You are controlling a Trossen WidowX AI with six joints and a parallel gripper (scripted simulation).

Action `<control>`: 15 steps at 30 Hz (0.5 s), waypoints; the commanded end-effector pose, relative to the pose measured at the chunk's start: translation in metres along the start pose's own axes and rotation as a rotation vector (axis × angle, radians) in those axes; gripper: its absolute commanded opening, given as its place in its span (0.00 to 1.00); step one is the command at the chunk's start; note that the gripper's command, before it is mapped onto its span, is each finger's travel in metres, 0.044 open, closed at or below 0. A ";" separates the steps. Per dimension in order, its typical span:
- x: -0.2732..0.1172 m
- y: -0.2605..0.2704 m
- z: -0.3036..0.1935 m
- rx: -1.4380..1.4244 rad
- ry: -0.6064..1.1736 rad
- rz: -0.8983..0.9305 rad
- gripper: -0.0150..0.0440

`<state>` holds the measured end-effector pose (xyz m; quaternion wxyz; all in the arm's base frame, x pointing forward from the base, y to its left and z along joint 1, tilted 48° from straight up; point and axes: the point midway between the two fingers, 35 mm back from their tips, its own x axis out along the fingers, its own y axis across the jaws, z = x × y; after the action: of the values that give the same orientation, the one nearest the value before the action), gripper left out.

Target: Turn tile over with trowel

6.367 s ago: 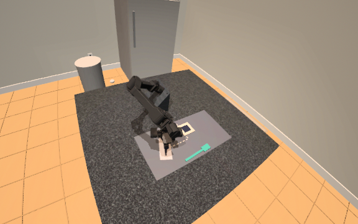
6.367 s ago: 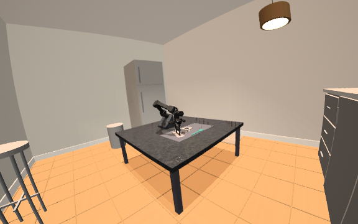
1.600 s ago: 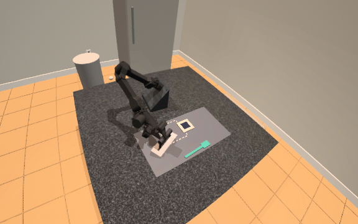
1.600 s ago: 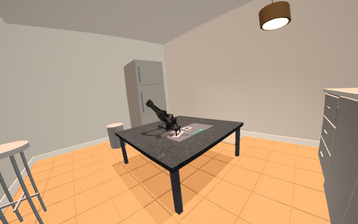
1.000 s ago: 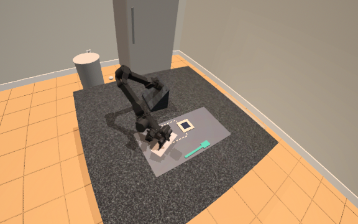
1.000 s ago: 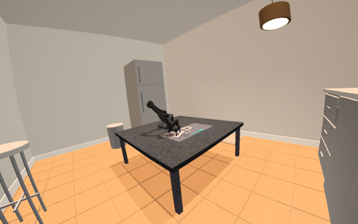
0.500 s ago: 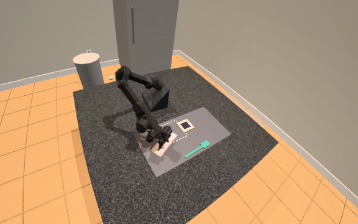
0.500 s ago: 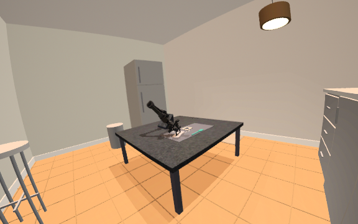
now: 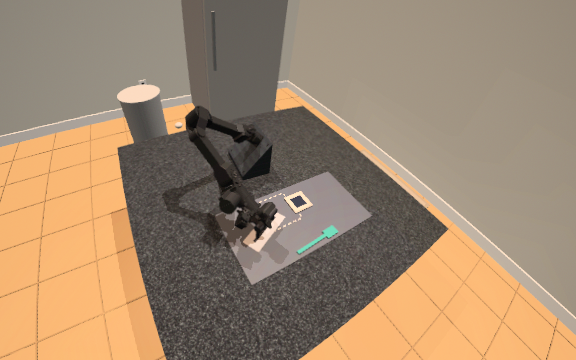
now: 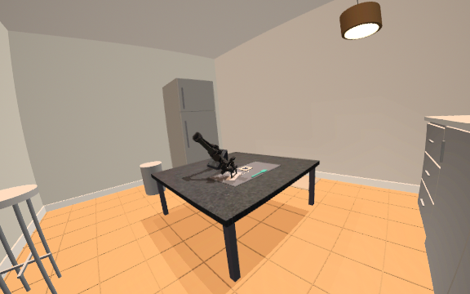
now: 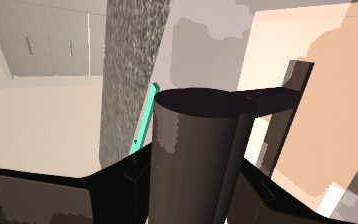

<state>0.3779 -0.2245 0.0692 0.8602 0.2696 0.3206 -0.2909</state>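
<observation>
A trowel with a pale flat rectangular blade (image 9: pixel 256 245) (image 11: pixel 275 45) and a thick dark round handle (image 11: pixel 192 165) lies on the grey mat (image 9: pixel 340 200), blade down. My gripper (image 9: pixel 263 231) (image 10: pixel 233 173) (image 11: pixel 194 145) is shut on that handle, one finger on each side. The square tile (image 9: pixel 298 201) (image 10: pixel 245 168) lies flat with its dark marked side up, at the right side of the dashed outline. Part of the outline is hidden behind the arm. The tile does not show in the wrist view.
A green tool (image 9: pixel 330 231) (image 11: pixel 145 120) with a thin handle and small square head lies near the mat's front edge. The mat lies on the dark speckled table (image 9: pixel 208 300) (image 10: pixel 202 192). The arm's dark base (image 9: pixel 255 157) stands behind the mat.
</observation>
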 end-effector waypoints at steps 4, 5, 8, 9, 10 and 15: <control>-0.024 0.031 0.001 0.001 0.001 0.002 0.25; -0.030 0.037 0.001 0.002 0.002 0.002 0.25; -0.038 0.046 0.000 0.002 0.002 0.002 0.25; -0.038 0.046 0.000 0.002 0.002 0.002 0.25; -0.038 0.046 0.000 0.002 0.002 0.002 0.25; -0.034 0.049 -0.004 0.007 0.004 0.000 0.25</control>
<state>0.3842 -0.1849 0.1058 0.8592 0.2692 0.3203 -0.2945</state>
